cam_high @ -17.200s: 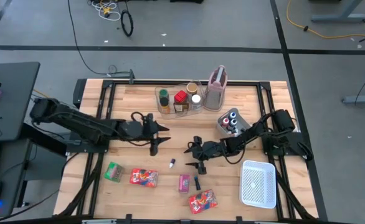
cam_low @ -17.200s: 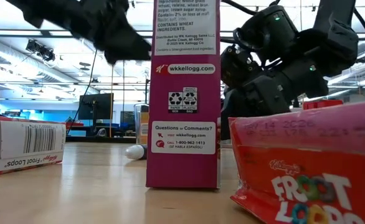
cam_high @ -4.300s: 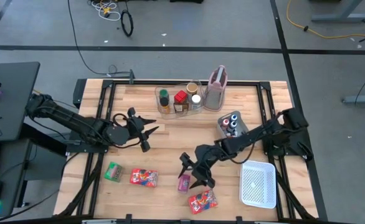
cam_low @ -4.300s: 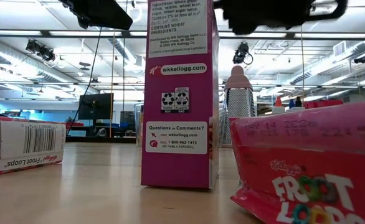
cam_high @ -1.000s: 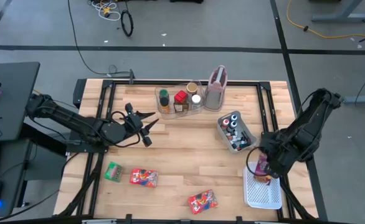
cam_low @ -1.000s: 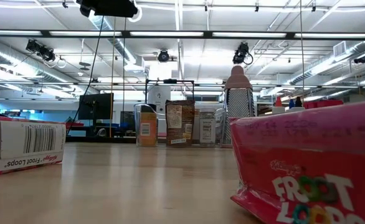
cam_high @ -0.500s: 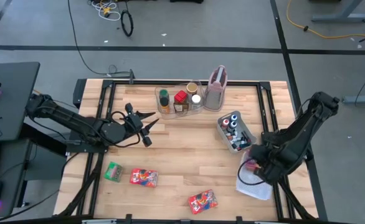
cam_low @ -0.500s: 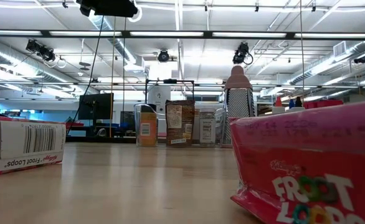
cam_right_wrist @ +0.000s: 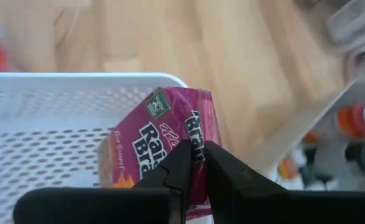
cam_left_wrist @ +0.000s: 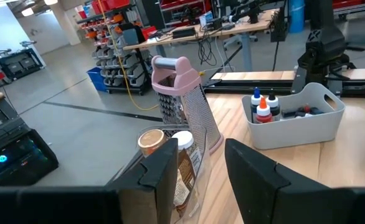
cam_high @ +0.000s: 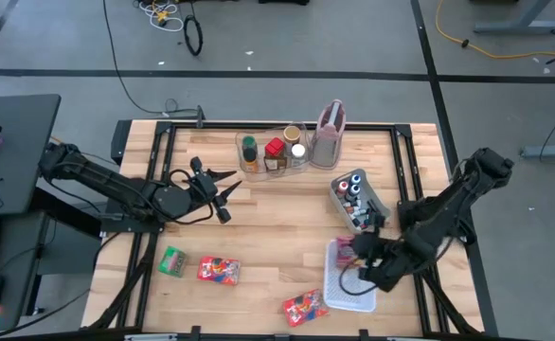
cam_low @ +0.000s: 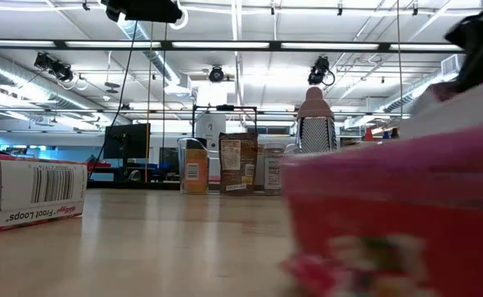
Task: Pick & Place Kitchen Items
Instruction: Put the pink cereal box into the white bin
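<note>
My right gripper (cam_high: 358, 258) is shut on a pink packet (cam_right_wrist: 164, 140) that lies inside the white mesh basket (cam_high: 349, 289), near the table's front right. A red packet (cam_high: 302, 305) lies against the basket's left side and shows blurred in the low view (cam_low: 390, 223). Another red packet (cam_high: 219, 270) and a green one (cam_high: 172, 260) lie at the near left. My left gripper (cam_high: 228, 186) hovers open over the table's left half, with nothing between its fingers (cam_left_wrist: 167, 171). My right gripper pinches the pink packet between its two nearly closed fingers (cam_right_wrist: 223, 165), at the printed face near one end (cam_right_wrist: 170, 146). The fingers come from above, slanting. The fingertips hide the exact spot. The packet rests inside the basket.
A clear bin (cam_high: 273, 152) with spice jars and a pinkish grater (cam_high: 328, 133) stand at the far edge. A grey caddy (cam_high: 355, 197) of small bottles sits just beyond the basket. Bare wood lies in the table's middle.
My right gripper has moved from the table's right edge toward its left with the pink packet. The white basket has slid along with it, tipping on the way, and has come up against the near red packet, which has shifted a little.
</note>
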{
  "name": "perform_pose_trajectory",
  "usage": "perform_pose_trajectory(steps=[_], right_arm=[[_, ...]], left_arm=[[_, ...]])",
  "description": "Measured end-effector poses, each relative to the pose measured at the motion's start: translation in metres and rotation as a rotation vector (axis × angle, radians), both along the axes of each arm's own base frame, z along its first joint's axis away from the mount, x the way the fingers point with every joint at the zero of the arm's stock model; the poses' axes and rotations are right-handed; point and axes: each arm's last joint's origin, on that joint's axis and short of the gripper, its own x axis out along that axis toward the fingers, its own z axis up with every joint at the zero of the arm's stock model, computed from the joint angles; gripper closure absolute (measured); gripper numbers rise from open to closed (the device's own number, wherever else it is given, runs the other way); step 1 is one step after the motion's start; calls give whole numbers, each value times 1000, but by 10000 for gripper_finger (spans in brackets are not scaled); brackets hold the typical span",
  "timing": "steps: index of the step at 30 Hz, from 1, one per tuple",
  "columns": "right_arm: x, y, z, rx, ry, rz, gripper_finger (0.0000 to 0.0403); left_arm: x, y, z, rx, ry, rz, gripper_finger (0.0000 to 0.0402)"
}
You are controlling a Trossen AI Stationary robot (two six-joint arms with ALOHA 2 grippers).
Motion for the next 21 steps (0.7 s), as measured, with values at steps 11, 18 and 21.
perform_pose_trajectory(steps=[11, 18, 21], right_arm=[[62, -27, -18, -314, -126, -43, 358], [86, -69, -18, -425, -46, -64, 356], [97, -79, -15, -469, -58, -29, 343]], left_arm=[[0, 0, 0, 36, 26, -6, 260], [0, 0, 0, 45, 32, -8, 260], [0, 0, 0, 46, 33, -8, 260]])
